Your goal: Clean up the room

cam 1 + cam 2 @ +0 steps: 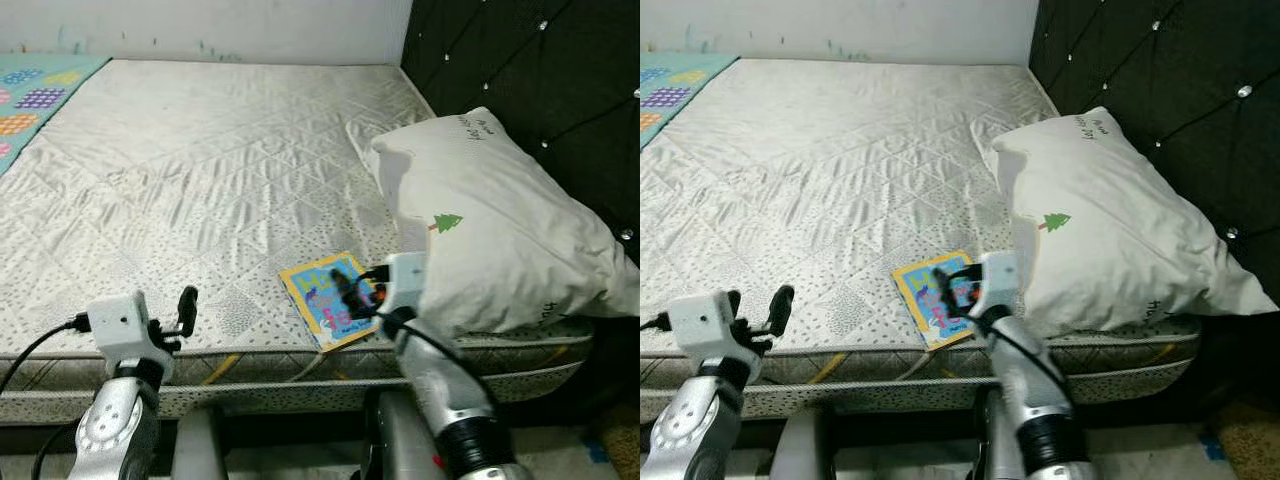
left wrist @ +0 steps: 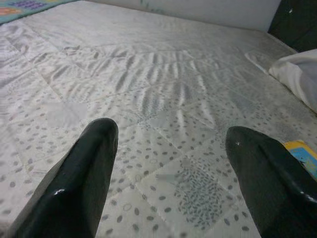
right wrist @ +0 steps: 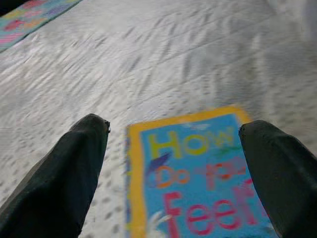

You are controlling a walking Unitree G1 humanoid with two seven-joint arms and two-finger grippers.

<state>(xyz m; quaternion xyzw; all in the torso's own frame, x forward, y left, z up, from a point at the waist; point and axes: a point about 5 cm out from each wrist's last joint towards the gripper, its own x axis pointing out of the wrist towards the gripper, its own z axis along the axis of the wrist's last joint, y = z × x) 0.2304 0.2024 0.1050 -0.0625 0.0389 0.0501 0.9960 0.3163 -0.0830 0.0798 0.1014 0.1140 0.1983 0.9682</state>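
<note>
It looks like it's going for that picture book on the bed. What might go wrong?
The book lies flat on the soft mattress, so the right gripper's open fingers may slide over it or bunch the cover instead of getting under an edge. It also sits near the bed's front edge, so a nudge could push it off. The pillow beside it may get bumped.

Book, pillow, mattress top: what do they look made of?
Book: probably glossy printed card or paper; flat, thin, bright yellow border with coloured lettering. Right end effector hovers open over it.
Pillow: soft white woven fabric over filling; puffy, creased, small printed tree.
Mattress: quilted, slightly shiny fabric; stitched diamonds, grey speckle print, light sheen on ripples.
</note>
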